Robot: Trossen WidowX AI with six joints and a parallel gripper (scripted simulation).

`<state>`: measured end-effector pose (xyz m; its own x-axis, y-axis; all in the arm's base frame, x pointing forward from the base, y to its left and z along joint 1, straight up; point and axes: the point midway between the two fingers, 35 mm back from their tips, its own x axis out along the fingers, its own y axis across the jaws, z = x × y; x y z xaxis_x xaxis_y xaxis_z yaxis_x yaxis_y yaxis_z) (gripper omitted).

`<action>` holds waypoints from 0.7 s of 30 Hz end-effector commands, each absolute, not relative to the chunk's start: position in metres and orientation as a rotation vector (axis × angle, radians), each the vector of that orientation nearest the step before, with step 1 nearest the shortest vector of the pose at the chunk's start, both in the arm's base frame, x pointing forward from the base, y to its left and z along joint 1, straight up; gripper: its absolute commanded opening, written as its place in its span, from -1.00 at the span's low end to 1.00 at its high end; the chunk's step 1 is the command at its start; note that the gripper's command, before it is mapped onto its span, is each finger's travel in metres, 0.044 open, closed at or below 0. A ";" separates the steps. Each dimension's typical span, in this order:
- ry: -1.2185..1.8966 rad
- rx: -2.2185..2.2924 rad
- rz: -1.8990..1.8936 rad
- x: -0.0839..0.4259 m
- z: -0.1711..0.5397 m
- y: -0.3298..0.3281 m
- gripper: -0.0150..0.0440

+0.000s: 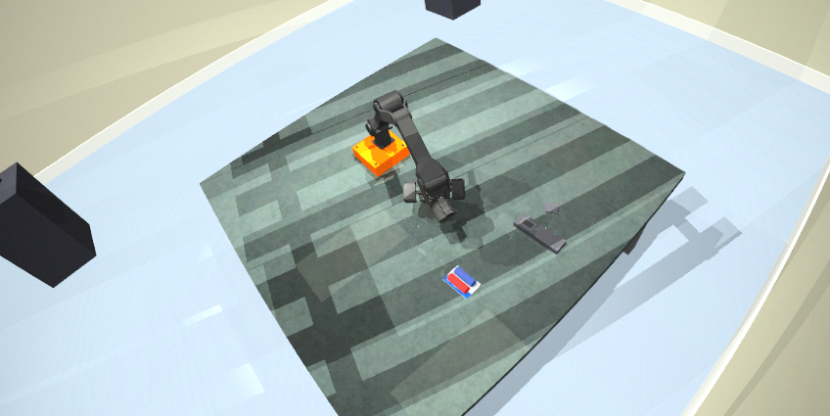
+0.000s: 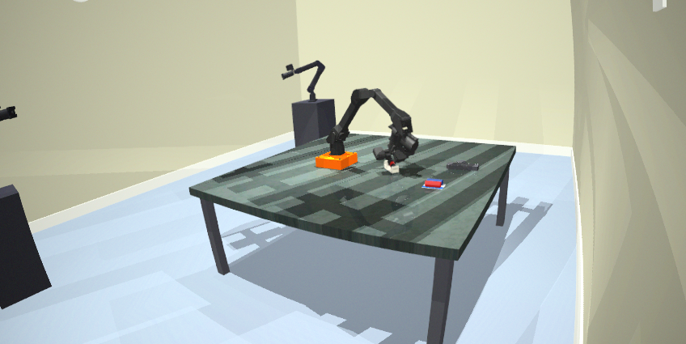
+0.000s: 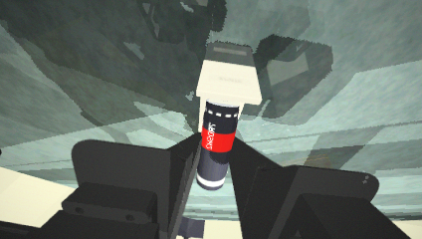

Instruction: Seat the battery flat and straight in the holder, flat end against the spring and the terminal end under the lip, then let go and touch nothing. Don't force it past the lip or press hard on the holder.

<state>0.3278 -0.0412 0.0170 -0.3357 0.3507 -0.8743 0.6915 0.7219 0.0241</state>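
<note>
Battery (image 3: 217, 144) sits gripped between the fingers.

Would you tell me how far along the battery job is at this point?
Done: the battery is picked up, shut in the pincer.
In hand: its far end is at the white holder.
Left: seating it flat, as it does not look fully in, then letting go and clearing off.
</note>
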 end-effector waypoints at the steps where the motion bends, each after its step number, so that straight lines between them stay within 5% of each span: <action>1: 1.945 0.795 -0.440 0.331 0.015 -0.045 -0.23; 21: 1.879 0.751 -0.466 0.331 0.012 -0.044 -0.23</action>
<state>0.3286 -0.0412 0.0129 -0.3097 0.3122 -0.8981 0.6828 0.7304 0.0184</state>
